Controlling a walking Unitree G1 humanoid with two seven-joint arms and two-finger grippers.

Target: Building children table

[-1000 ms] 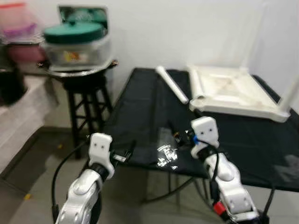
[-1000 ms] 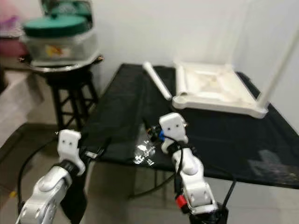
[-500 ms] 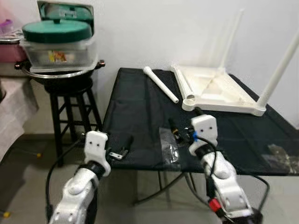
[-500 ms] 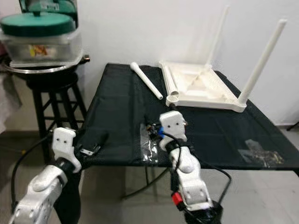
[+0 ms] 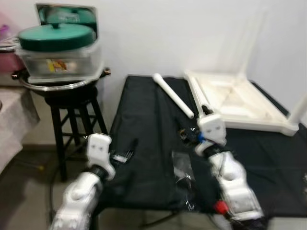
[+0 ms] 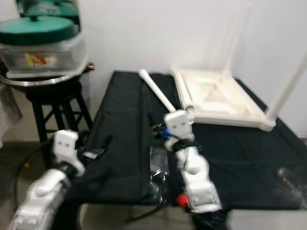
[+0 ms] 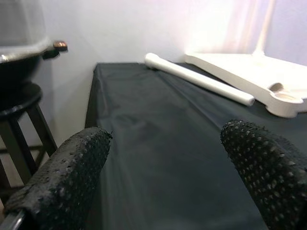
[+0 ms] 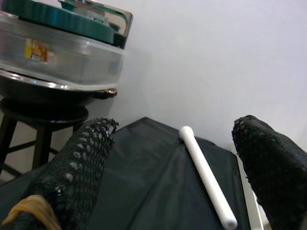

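Observation:
A white children's table point(image 5: 240, 100) lies upside down at the back right of a black cloth-covered table point(image 5: 144, 110), with legs standing up from its far and right corners. One loose white leg point(image 5: 173, 96) lies on the cloth left of it, and another point(image 5: 197, 93) rests along its left rim. A clear bag of small parts point(image 5: 181, 167) lies near the front. My left gripper point(image 5: 127, 153) hovers open over the front left edge, holding nothing point(image 7: 165, 139). My right gripper point(image 5: 184, 134) is open above the cloth, just short of the loose leg point(image 8: 207, 177).
Left of the black table stands a dark stool point(image 5: 72, 105) carrying a wide metal pan and a clear container with a green lid point(image 5: 57, 48). A second small clear bag point(image 6: 292, 177) lies at the front right. A white wall closes the back.
The whole view has shifted and the black table looks nearer. Both grippers now sit farther in over its front part. The white parts lie as before.

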